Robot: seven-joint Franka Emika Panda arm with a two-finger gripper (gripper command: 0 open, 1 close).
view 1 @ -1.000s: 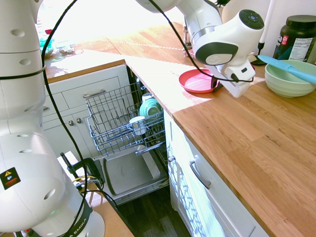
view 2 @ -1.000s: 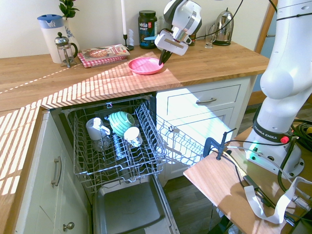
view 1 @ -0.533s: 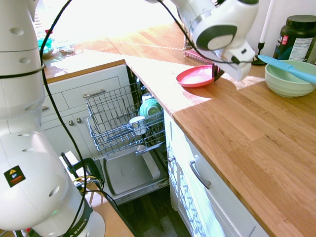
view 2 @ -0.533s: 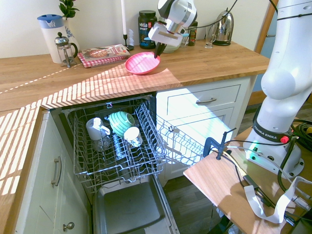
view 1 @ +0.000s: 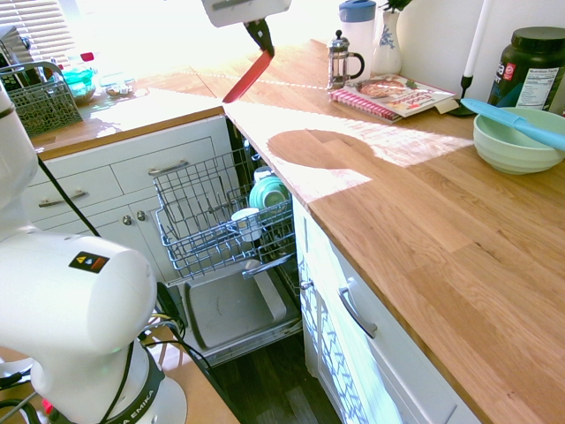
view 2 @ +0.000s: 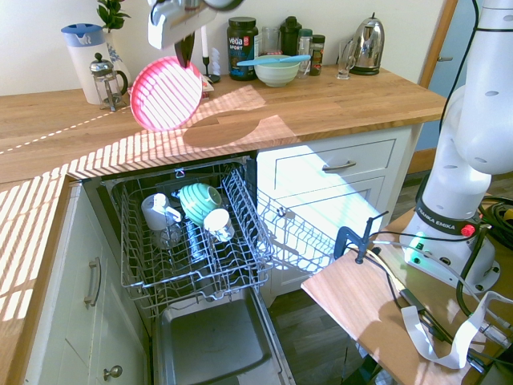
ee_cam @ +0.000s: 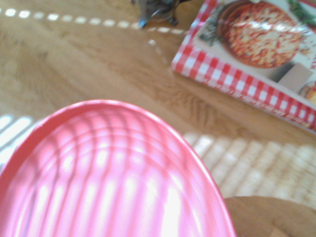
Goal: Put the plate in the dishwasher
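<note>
Pink-red round plastic plate (view 2: 166,94) hangs nearly on edge above the wooden worktop (view 2: 321,100), rim up, its face turned toward the open dishwasher (view 2: 192,233). The gripper (view 2: 185,52) pinches its top rim. Half a second earlier the one plate was barely tilted, just off the worktop further along. Four dishes sit in the rack.

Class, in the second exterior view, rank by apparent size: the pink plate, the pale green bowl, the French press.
1. Plate, though it hangs nearer the camera.
2. Bowl and French press: too alike to rank.
</note>
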